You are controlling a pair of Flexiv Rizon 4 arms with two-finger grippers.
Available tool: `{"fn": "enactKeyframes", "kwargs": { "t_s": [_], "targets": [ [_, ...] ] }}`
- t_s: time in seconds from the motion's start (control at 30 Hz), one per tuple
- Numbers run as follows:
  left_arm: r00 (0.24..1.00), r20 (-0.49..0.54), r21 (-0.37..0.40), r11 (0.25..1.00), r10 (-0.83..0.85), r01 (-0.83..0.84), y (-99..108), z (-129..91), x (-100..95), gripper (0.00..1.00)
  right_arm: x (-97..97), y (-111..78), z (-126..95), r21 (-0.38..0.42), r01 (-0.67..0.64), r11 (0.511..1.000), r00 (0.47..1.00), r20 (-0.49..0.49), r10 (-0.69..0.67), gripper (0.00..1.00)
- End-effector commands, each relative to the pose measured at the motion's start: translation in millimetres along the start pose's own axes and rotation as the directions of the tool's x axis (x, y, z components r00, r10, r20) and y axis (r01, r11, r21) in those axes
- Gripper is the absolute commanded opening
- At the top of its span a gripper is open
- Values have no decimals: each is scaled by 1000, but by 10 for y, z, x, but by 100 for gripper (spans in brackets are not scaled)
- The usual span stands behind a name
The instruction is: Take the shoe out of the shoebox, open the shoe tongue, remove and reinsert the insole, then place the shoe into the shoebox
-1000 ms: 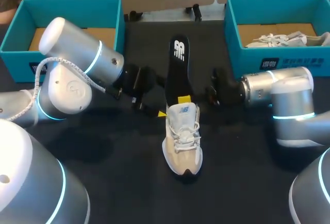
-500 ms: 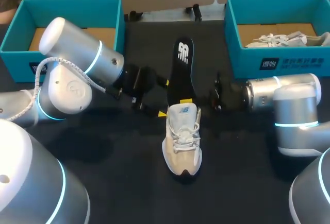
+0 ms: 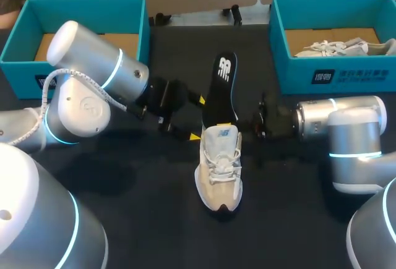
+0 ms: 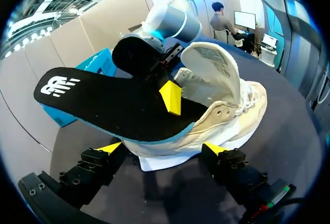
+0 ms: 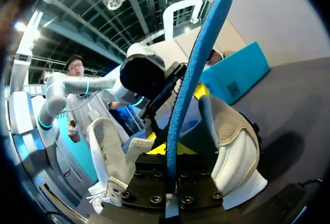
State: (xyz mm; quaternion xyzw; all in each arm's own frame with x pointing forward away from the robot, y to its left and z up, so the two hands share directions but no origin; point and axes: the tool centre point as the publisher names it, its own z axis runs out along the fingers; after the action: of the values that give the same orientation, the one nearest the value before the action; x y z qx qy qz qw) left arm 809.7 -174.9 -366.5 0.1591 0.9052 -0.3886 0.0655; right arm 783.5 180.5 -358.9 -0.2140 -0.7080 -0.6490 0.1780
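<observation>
A beige and white lace-up shoe (image 3: 218, 167) lay near the middle of the dark counter (image 3: 142, 219). Its toe pointed to the near edge and its heel to the far edge. Its tongue (image 4: 214, 67) stood up, so the opening was wide.

A long black insole (image 3: 221, 89) with a white mark on top and a blue underside had one end down inside the shoe. The rest stuck out over the heel and slanted up toward the far edge, off the counter.

The right end effector (image 3: 224, 122) came in from the right edge and was clamped on the insole, right at the shoe's opening. One yellow finger (image 4: 171, 98) pressed on the black top side. In the right wrist view the thin blue edge ran up from between the two fingers.

The left end effector (image 3: 198, 119) came in from the left edge. Its fingers were far apart and held nothing. The heel end of the shoe sat just ahead of them. One tip was beside the shoe's side and the other was beside the insole.

A teal cardboard shoebox (image 3: 93, 14) with a brown bottom stood at the far left corner. A second teal shoebox (image 3: 365, 71) stood at the far right corner, with a second pale shoe (image 3: 337, 47) lying inside it.
</observation>
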Motion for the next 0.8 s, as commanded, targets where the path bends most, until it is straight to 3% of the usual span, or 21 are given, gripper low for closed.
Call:
{"fn": "enactKeyframes", "kwargs": {
  "t_s": [0.03, 0.17, 0.23, 0.3, 0.8],
  "targets": [
    [1000, 1, -2, 1000, 0, 0, -2, 9, 6, 100, 16, 11, 0, 3, 15, 1000, 1000, 4, -15, 0],
    [1000, 1, -2, 1000, 0, 0, -2, 9, 6, 100, 10, 77, 13, 6, 39, 999, 999, -3, -39, 0],
    [1000, 1, -2, 1000, 0, 0, -2, 9, 6, 100, 5, 89, 17, 4, 48, 999, 999, -5, -48, 13],
    [1000, 1, -2, 1000, 0, 0, -2, 9, 6, 100, 2, 104, 20, -3, 57, 998, 998, -6, -57, 19],
    [1000, 1, -2, 1000, 0, 0, -2, 9, 6, 100, 34, 277, -1, -3, 117, 993, 993, -6, -117, 25]
  ]
}}
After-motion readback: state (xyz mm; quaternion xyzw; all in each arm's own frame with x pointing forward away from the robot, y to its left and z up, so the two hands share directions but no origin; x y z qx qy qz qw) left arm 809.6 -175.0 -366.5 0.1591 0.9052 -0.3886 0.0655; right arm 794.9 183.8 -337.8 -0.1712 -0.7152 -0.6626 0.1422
